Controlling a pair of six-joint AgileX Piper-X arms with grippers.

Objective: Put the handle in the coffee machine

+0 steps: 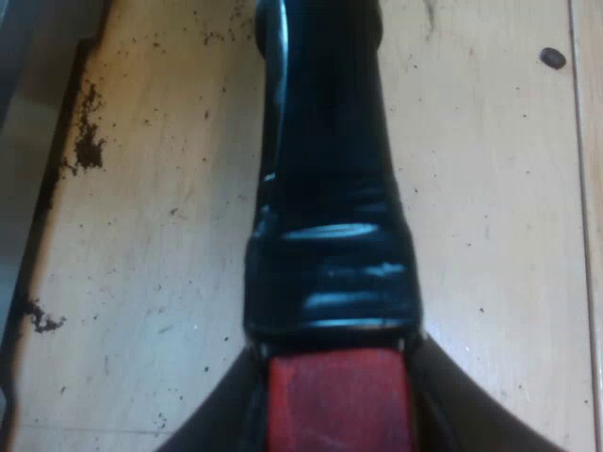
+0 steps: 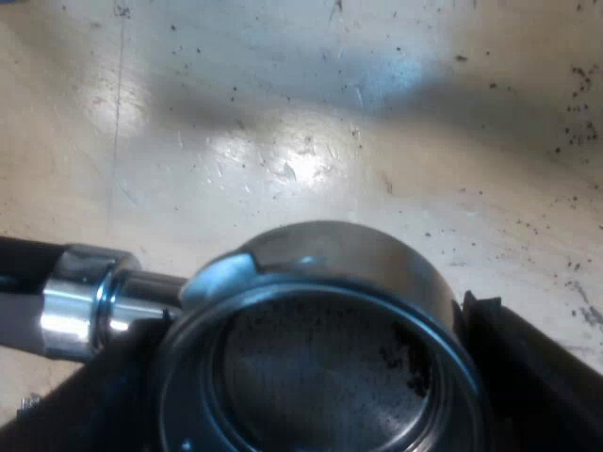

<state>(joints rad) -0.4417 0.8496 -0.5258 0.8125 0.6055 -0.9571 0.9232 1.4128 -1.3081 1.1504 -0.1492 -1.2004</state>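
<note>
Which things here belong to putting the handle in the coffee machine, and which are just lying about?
For the job: metal holder, its red-ended handle, left end effector, right end effector.
Lying about: coffee grounds and one dark bean-like speck on the table.

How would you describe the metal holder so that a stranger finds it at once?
Start from the pale wooden table, dotted with coffee grounds. Over it is the metal holder: a round steel basket with dark residue inside, joined by a shiny collar to a black handle. Its red end sets it apart from the plain wood.
</note>
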